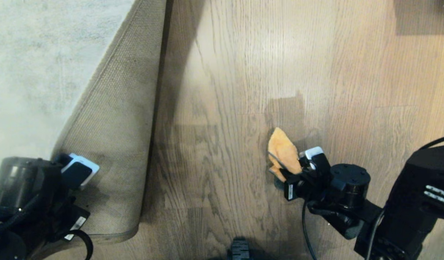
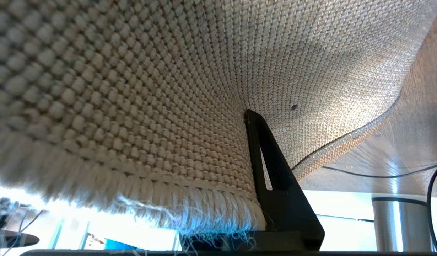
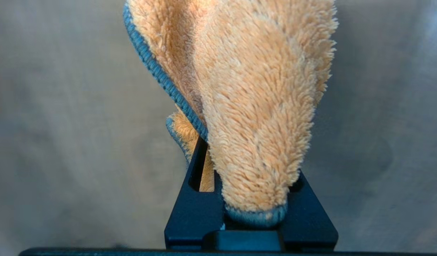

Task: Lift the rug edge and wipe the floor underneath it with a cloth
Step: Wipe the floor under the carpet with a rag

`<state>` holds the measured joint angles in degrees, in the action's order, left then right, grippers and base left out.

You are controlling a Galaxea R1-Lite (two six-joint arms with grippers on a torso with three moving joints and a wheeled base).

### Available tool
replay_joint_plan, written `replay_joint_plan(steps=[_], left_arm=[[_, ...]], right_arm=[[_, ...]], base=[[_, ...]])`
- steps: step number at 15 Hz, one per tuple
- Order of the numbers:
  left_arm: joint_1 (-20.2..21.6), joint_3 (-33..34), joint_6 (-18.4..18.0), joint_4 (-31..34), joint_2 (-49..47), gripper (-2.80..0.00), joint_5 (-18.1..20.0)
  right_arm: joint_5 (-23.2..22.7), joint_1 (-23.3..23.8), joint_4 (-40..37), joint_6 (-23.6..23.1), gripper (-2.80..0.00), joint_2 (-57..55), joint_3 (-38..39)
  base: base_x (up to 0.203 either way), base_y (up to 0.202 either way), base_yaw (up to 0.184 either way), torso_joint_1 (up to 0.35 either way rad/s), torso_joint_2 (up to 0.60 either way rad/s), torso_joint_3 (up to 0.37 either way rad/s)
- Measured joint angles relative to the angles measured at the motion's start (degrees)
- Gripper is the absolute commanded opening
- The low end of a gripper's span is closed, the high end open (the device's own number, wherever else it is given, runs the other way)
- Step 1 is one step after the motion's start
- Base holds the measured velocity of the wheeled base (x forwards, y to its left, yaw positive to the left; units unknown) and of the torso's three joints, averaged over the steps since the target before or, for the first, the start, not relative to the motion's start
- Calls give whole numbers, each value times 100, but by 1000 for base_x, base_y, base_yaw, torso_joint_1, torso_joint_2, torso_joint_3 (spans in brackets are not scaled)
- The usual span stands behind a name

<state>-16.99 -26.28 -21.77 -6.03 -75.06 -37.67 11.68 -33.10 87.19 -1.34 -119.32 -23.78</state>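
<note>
Brown wood-grain floor (image 1: 243, 90) lies bare beside the folded-back rug edge (image 1: 117, 119), which the left end effector (image 1: 77, 171) pinches tight at its fringe; the right end effector (image 1: 297, 169) clamps the orange cloth (image 1: 283, 151) over the planks

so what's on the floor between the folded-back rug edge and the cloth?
Nothing: bare floor lies between the rug edge and the cloth held in the right pincer, seen in the head view.
</note>
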Motion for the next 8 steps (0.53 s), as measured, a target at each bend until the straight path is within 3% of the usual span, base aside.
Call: replay_joint_plan(steps=[5,8], left_arm=[[0,11,0,0,0,-280,0],[-6,0,-7,4,0,-280,-4]], right_arm=[[-2,-1808,2,34,-280,-252,-104],[15,-2623,0,104,-280,-979,-857]], base=[[0,0,0,0,0,0],[0,0,0,0,0,0]])
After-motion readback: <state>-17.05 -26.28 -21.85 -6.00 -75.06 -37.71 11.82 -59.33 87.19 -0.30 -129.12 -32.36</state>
